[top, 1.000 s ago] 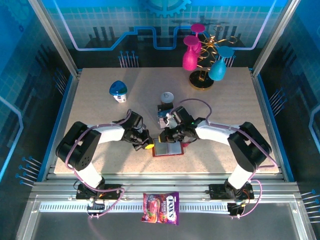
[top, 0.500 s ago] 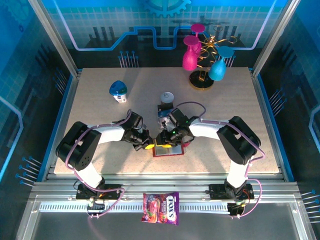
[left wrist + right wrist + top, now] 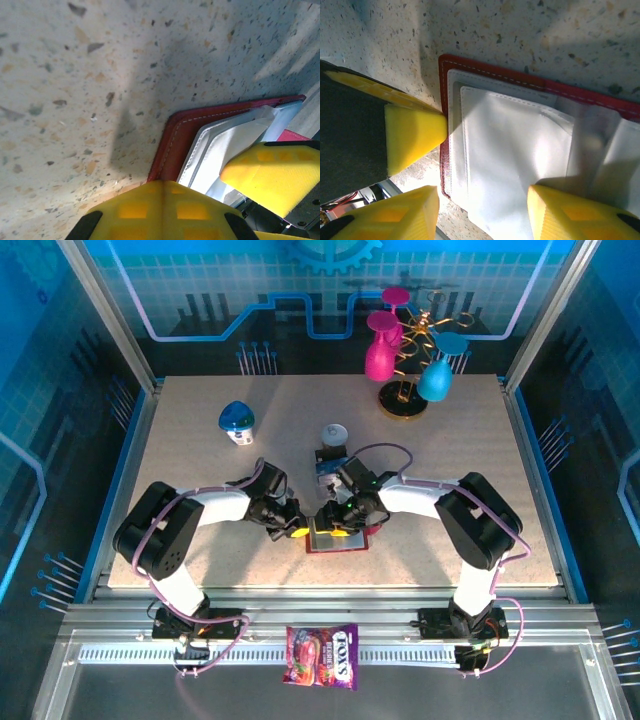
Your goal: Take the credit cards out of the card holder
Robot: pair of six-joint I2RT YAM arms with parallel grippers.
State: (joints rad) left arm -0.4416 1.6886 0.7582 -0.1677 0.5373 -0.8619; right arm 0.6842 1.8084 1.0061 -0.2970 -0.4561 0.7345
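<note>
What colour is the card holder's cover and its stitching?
The card holder is red with white edge stitching; clearest in the right wrist view.

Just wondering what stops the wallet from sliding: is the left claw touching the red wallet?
Touching. The right wrist view shows the left claw with its yellow tip pressed against the red wallet at its stitched edge, and no gap between them.
</note>
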